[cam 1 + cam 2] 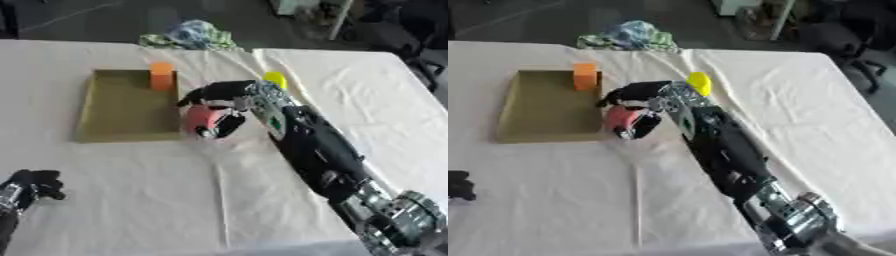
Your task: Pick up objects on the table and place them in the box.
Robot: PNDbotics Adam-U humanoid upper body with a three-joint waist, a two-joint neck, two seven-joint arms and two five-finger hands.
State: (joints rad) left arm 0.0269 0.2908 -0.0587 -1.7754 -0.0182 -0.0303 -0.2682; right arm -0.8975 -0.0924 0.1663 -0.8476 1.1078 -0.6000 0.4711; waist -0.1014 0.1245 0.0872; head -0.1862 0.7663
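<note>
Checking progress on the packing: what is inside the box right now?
An orange block stands in the box's far right corner. The rest of the floor looks bare; the near right corner is clear of the right hand.

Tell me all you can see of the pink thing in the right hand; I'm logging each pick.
The pink object looks rounded, roughly cylindrical, matte, with a darker end facing down toward the camera. The right hand curls its fingers around it. It sits just beyond the right front corner of the shallow cardboard box, outside it. Whether it touches the tablecloth is unclear.
</note>
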